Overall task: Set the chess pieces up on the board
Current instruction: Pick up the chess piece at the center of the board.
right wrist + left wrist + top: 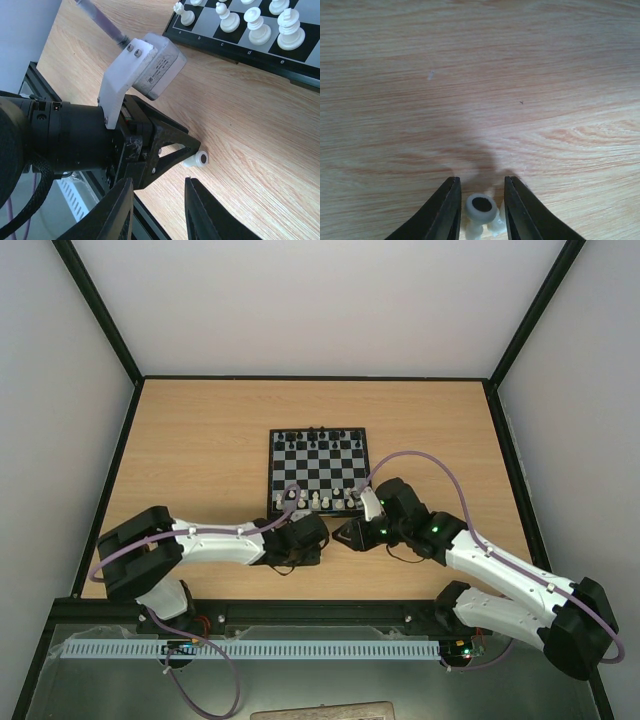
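Pickup step: left pincer (481, 179), released, straddles a toppled white piece (481, 206) on the worktop (470, 75); next, clench and carry it to the board (318, 468); right pincer (159, 182) gapes empty.

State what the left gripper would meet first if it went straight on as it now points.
Probably the bare table just ahead; the fallen white piece lies between the open fingers of the left gripper, and nothing else shows beyond.

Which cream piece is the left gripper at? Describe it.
On the wooden table, just off the near edge of the checkered black-and-white chessboard, find the left gripper. Between its open fingers lies a tiny cream plastic chess piece, toppled, dark-centred round base showing; other cream pieces stand upright on the board.
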### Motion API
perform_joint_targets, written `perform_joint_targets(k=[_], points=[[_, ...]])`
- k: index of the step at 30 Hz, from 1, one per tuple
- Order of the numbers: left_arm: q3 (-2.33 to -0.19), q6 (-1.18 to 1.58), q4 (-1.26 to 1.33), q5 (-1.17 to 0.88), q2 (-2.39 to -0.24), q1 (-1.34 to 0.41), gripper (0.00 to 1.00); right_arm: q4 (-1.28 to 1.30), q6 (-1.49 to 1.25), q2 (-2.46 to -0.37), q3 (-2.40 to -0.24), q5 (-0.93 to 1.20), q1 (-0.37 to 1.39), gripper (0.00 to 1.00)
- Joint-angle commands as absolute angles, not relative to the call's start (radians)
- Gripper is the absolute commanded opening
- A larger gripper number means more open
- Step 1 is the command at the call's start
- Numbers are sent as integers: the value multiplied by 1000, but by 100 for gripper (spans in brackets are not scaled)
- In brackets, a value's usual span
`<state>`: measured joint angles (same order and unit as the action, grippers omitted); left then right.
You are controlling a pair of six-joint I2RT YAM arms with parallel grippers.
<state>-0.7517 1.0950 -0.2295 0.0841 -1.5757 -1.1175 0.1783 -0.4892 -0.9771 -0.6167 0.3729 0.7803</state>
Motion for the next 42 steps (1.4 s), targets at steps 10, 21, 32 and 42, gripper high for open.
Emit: perform_joint_targets(k=[10, 21, 32, 42], points=[[-707, 1136, -417, 98, -1612, -1172, 28, 178, -476, -968, -606, 387, 796, 29], [-703, 1129, -394, 113, -1642, -1175, 4, 181, -477, -971, -606, 376, 800, 29], [-710, 1140, -399, 214, -1375, -1149, 2, 174, -476, -1000, -609, 362, 801, 29], [-631, 1108, -200, 245, -1021, -1110, 3, -153, -626, -945, -497, 414, 809, 36]])
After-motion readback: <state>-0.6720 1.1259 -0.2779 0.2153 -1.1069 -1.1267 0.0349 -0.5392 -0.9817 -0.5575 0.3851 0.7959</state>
